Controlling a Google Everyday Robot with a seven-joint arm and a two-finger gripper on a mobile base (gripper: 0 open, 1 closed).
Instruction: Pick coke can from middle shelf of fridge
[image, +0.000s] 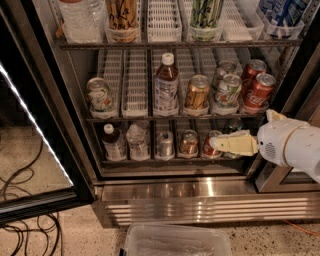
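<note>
The coke can (259, 91), red with a silver top, stands at the front right of the middle shelf (135, 118) of the open fridge (200, 190). A second red can (252, 69) stands right behind it. My gripper (231, 143), cream-coloured on a white arm (292, 146), points left in front of the bottom shelf. It is below the coke can and a little to its left, apart from it and holding nothing that I can see.
On the middle shelf also stand green-and-white cans (227, 91) (99, 95), a gold can (196, 92) and a bottle (166, 86). Bottles and cans fill the bottom shelf. The glass door (35, 130) hangs open at left. A plastic bin (175, 241) and cables (20, 220) lie on the floor.
</note>
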